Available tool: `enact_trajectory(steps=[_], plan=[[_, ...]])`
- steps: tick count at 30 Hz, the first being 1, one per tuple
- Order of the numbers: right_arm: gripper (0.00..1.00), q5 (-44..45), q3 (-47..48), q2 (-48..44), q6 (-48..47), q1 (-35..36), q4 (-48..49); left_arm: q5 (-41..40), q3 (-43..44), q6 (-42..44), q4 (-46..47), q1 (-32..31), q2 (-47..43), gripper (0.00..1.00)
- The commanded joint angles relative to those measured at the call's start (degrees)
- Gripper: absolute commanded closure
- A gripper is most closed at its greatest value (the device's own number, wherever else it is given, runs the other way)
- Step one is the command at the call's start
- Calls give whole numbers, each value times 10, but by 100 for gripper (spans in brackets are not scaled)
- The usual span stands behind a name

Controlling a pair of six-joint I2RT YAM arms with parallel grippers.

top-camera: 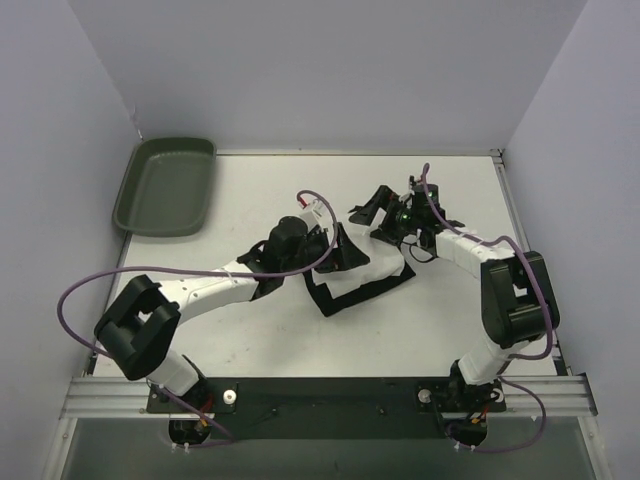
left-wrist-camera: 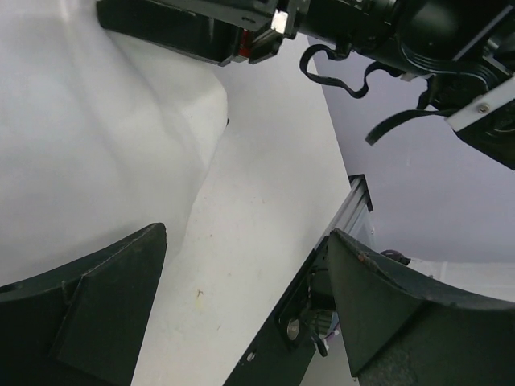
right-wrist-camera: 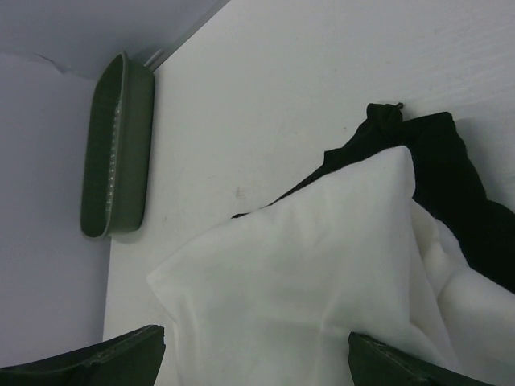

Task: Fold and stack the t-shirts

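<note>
From the top camera I saw the white t-shirt (top-camera: 380,272) lying as a folded pad near the middle of the table (top-camera: 250,190), right on top of the black t-shirt (top-camera: 345,297). The black one showed as a dark border along the near and left edges of the white pad.

The left gripper (top-camera: 345,250) sat at the left edge of that stack, jaws spread wide and nothing between them. Its wrist camera agreed. Both dark fingers (left-wrist-camera: 96,322) stood far apart, with white cloth (left-wrist-camera: 80,145) under the left one and bare tabletop (left-wrist-camera: 249,241) running down the gap. The right arm (left-wrist-camera: 402,32) and its cables crossed the top of that view.

The right gripper (top-camera: 375,222) hung over the far side of the stack, also released and holding nothing. In its wrist view I could make out only the tips of its fingers (right-wrist-camera: 88,362) at the bottom edge, set wide. A corner of the white shirt (right-wrist-camera: 322,265) spread out beyond them, and black cloth (right-wrist-camera: 451,177) bunched behind it on the right, touching it.

The dark green tray (top-camera: 165,185) sat at the far left corner of the table, well apart from the shirts. I could see it edge-on (right-wrist-camera: 117,145) from the right wrist too.
</note>
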Motion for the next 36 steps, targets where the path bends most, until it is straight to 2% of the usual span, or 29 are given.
enact_trajectory(steps=[1, 9, 12, 18, 24, 27, 32, 35, 36], plan=[[0, -82, 50, 1, 29, -9, 79, 41, 10, 1, 121, 0, 17, 10], [0, -88, 95, -14, 24, -9, 49, 49, 2, -1, 153, 0, 75, 10], [0, -92, 95, 14, 27, -8, 54, 55, -6, -5, 173, 0, 90, 10], [0, -100, 56, 104, 43, -12, 134, 58, -37, -7, 211, 1, 115, 10], [0, -104, 34, 190, 43, -27, 171, 59, -97, -6, 234, 3, 111, 10], [0, -95, 24, 203, 39, -38, 173, 61, -138, -5, 245, 2, 95, 10], [0, -47, 27, 161, 7, -37, 124, 47, -166, 12, 226, 3, 53, 10], [0, 7, 28, 85, -36, -21, 73, 47, -154, 23, 191, 4, 16, 10], [0, 31, 37, 34, -54, -12, 22, 47, -143, 24, 169, 4, 4, 10]])
